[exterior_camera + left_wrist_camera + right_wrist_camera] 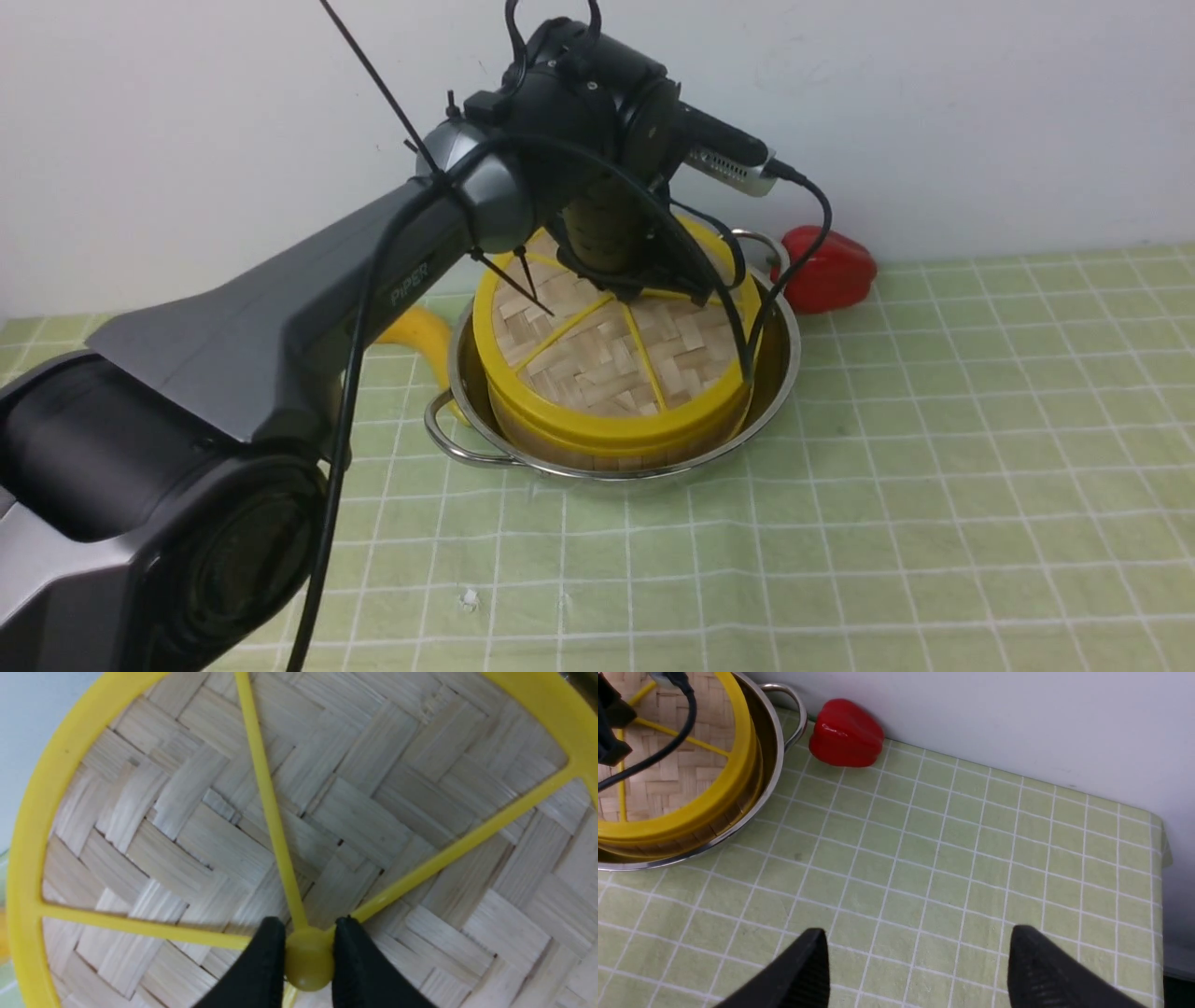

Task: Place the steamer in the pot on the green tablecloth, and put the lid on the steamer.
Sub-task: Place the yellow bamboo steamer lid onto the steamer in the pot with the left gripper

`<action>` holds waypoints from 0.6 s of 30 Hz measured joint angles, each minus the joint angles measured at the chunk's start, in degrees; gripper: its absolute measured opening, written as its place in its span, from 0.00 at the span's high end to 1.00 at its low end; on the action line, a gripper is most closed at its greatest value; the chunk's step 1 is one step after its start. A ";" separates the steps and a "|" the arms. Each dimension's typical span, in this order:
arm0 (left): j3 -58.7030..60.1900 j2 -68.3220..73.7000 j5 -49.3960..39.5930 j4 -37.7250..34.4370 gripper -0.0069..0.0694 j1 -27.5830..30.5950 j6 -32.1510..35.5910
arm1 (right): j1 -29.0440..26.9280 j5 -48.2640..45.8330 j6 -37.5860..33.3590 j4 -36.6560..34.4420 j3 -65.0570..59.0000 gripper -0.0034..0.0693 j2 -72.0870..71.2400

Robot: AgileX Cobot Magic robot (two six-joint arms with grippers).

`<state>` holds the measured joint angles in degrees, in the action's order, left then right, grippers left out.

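Observation:
The shiny pot (777, 373) stands on the green tablecloth (934, 467) with the steamer (597, 459) inside it; only the steamer's wooden wall shows. The woven lid (611, 359) lies on top of the steamer and hides its contents. My left gripper (621, 280) reaches down from above onto the lid's centre. In the left wrist view the lid (373, 812) fills the frame, and my left gripper (309, 924) is shut on its yellow knob (308, 963). My right gripper (917, 932) hangs open over bare cloth, to the right of the pot (777, 756).
A red pepper (831, 266) lies against the wall just right of the pot, also in the right wrist view as the red pepper (847, 732). A yellow banana (420, 336) sits left of the pot, behind my left arm. The cloth's edge (1160, 858) drops off on the far right.

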<state>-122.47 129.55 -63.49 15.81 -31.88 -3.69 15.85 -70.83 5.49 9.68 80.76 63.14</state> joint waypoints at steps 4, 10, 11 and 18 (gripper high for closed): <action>0.00 0.24 0.45 -0.17 0.75 0.00 0.00 | 0.00 0.00 0.00 0.00 0.00 0.26 0.00; 0.00 1.73 0.74 0.02 0.75 0.00 0.00 | 0.00 0.00 0.00 -0.06 0.00 0.26 0.00; -0.06 2.03 0.74 0.15 0.75 0.00 -0.06 | 0.00 0.00 0.00 -0.17 0.00 0.26 0.00; -0.25 2.26 0.68 0.27 0.75 -0.06 -0.18 | 0.00 0.00 0.00 -0.17 0.00 0.26 0.00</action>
<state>-122.72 131.80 -62.81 16.08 -31.94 -3.87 15.85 -70.83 5.49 9.50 80.76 63.14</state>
